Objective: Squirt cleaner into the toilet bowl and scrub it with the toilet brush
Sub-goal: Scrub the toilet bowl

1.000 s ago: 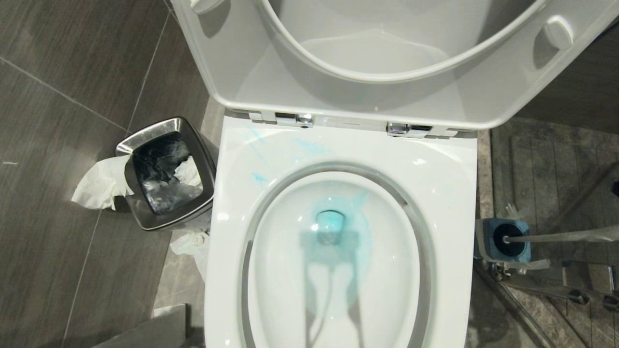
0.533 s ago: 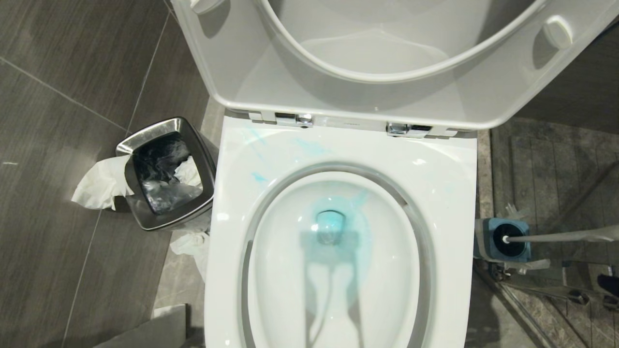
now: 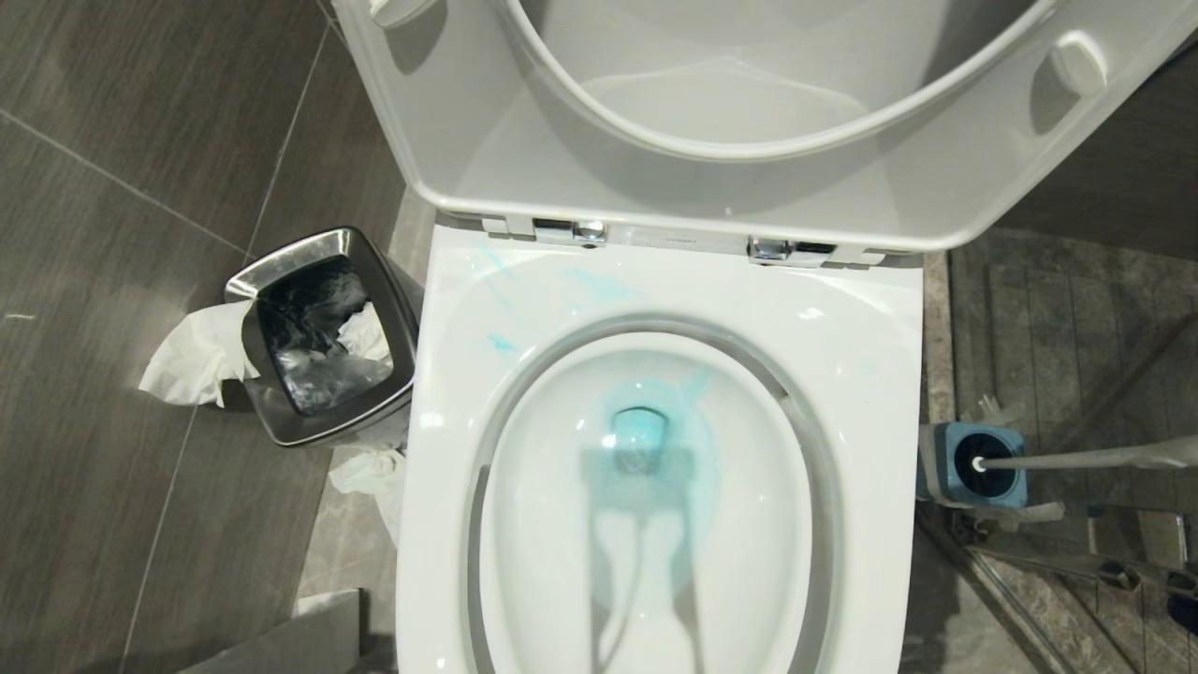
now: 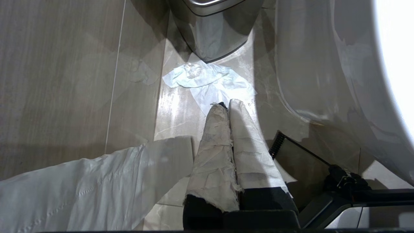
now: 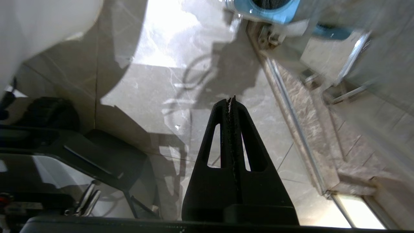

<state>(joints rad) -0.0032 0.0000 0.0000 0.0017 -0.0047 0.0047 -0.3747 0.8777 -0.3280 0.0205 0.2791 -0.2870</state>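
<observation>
- I'm looking into a bathroom: white toilet bowl (image 3: 870, 374) at centre, lid raised.
- Steel waste bin (image 3: 323, 337) at left on grey floor tiles (image 3: 112, 187).
- Toilet brush (image 3: 1076, 459) at right.

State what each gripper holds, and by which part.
Nothing. The left gripper is shut and empty, its fingers wrapped in paper. The right gripper is shut and empty. The brush sits unheld in its base.

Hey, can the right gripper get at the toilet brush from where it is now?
Probably yes. The toilet brush sits in its blue holder on the floor beside the toilet bowl, handle free. The right gripper, shut and empty, hangs over bare floor near it; it must open first.
</observation>
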